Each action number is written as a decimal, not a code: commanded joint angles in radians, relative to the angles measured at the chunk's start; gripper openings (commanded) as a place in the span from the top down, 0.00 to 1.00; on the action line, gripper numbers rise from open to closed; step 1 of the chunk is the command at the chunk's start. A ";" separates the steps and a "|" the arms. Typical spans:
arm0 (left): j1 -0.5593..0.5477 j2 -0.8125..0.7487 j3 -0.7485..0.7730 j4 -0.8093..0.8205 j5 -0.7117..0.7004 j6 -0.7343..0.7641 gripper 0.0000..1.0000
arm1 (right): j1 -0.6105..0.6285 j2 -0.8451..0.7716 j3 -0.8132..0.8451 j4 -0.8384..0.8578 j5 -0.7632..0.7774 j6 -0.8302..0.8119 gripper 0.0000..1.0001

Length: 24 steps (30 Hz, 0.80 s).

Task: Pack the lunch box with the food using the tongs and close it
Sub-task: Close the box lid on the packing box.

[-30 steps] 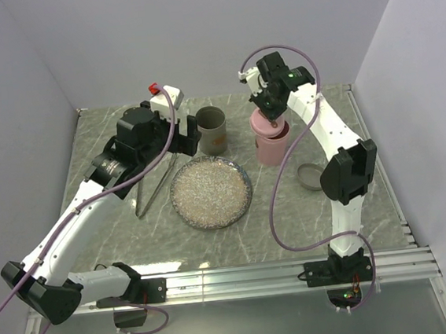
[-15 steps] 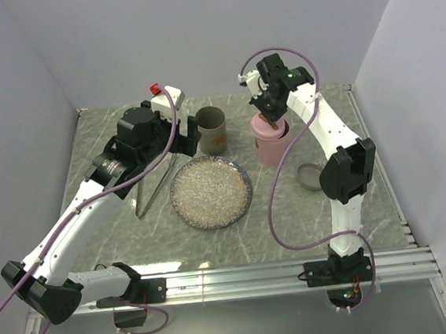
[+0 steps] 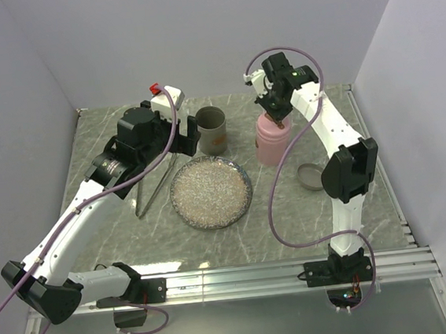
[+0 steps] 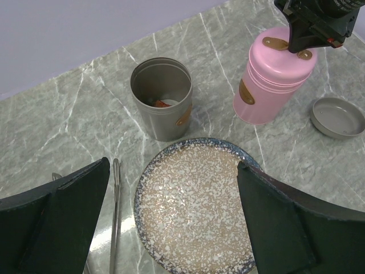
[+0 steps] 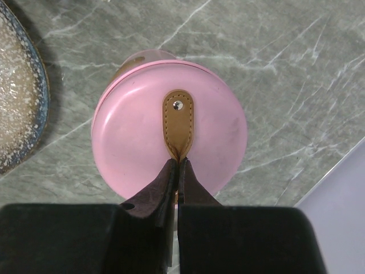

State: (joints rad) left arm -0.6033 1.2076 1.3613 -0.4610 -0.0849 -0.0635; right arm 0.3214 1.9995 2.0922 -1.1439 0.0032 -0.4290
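**Closing stage of the packing task.** The right gripper sits over the pink lunch box. Its fingers are pressed together on the middle of the tan strap riveted to the lid, and the lid appears seated flush. The left gripper hangs near the far edge of the plate, its fingers spread wide and holding nothing. The tongs lie flat on the counter, just left of the plate.

The plate carries no food. The only food in view is an orange-red piece at the bottom of the open grey cup (what the pink box holds cannot be seen). A shallow grey lid rests hollow side up, right of the pink box and well apart from the cup.

**Next move, as judged.** The right gripper should release the strap. The grey lid then has to be carried to the cup and set down level and centred on its thin rim.

**Materials.**
- **Pink box:** a smooth, glossy cylinder, grooved near the top.
- **Strap:** matte and leather-like, with a metal rivet.
- **Cup:** matte, slightly tapered, with a matching tan tab.
- **Plate:** round, with a speckled glaze and a dark bluish rim.
- **Tongs:** slim, dull metal.
- **Counter:** grey-green with pale marble veining.
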 commanded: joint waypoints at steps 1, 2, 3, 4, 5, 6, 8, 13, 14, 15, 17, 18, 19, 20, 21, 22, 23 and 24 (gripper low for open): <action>0.004 -0.006 -0.013 0.025 -0.012 0.011 0.01 | -0.008 -0.034 -0.021 -0.033 0.000 -0.010 1.00; 0.004 -0.005 -0.011 0.025 -0.013 0.011 0.01 | -0.008 -0.033 -0.023 -0.033 -0.020 -0.010 1.00; 0.004 -0.002 -0.010 0.024 -0.013 0.011 0.01 | -0.010 -0.031 -0.026 -0.039 -0.026 -0.008 1.00; 0.004 0.000 -0.008 0.024 -0.015 0.010 0.01 | -0.010 -0.030 -0.027 -0.040 -0.038 -0.005 1.00; 0.004 -0.002 -0.008 0.024 -0.015 0.010 0.01 | -0.010 -0.030 -0.031 -0.039 -0.049 -0.005 1.00; 0.004 -0.002 -0.008 0.024 -0.015 0.011 0.01 | -0.010 -0.030 -0.034 -0.039 -0.055 -0.004 1.00; 0.004 -0.005 -0.010 0.024 -0.016 0.011 0.00 | -0.008 -0.031 -0.040 -0.034 -0.071 0.001 1.00; 0.004 -0.008 -0.022 0.022 -0.016 0.010 0.01 | -0.010 0.004 -0.023 -0.037 -0.080 -0.007 1.00; 0.004 -0.010 -0.024 0.022 -0.018 0.010 0.01 | -0.010 0.013 -0.018 -0.036 -0.078 -0.008 1.00; 0.004 -0.010 -0.025 0.022 -0.018 0.010 0.01 | -0.012 0.022 0.001 -0.045 -0.081 -0.010 1.00; 0.004 -0.013 -0.025 0.021 -0.019 0.010 0.01 | -0.012 0.053 0.026 -0.066 -0.095 -0.010 1.00; 0.004 -0.013 -0.025 0.018 -0.022 0.010 0.01 | -0.016 0.061 0.046 -0.073 -0.112 -0.010 1.00; 0.004 -0.014 -0.027 0.019 -0.021 0.008 0.01 | -0.019 0.079 0.057 -0.077 -0.123 -0.010 1.00; 0.004 -0.017 -0.028 0.019 -0.019 0.008 0.01 | -0.025 0.087 0.066 -0.083 -0.135 -0.007 1.00; 0.004 -0.019 -0.030 0.019 -0.021 0.008 0.01 | -0.033 0.097 0.092 -0.100 -0.147 -0.004 1.00; 0.004 -0.022 -0.031 0.018 -0.021 0.008 0.01 | -0.047 0.120 0.106 -0.114 -0.181 -0.001 1.00; 0.004 -0.022 -0.034 0.019 -0.021 0.010 0.01 | -0.056 0.131 0.121 -0.140 -0.195 -0.002 1.00; 0.004 -0.023 -0.034 0.018 -0.021 0.010 0.01 | -0.065 0.140 0.138 -0.149 -0.207 -0.002 1.00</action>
State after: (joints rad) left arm -0.6033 1.2072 1.3289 -0.4618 -0.0956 -0.0635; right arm 0.2863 2.0880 2.1792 -1.2373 -0.1200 -0.4351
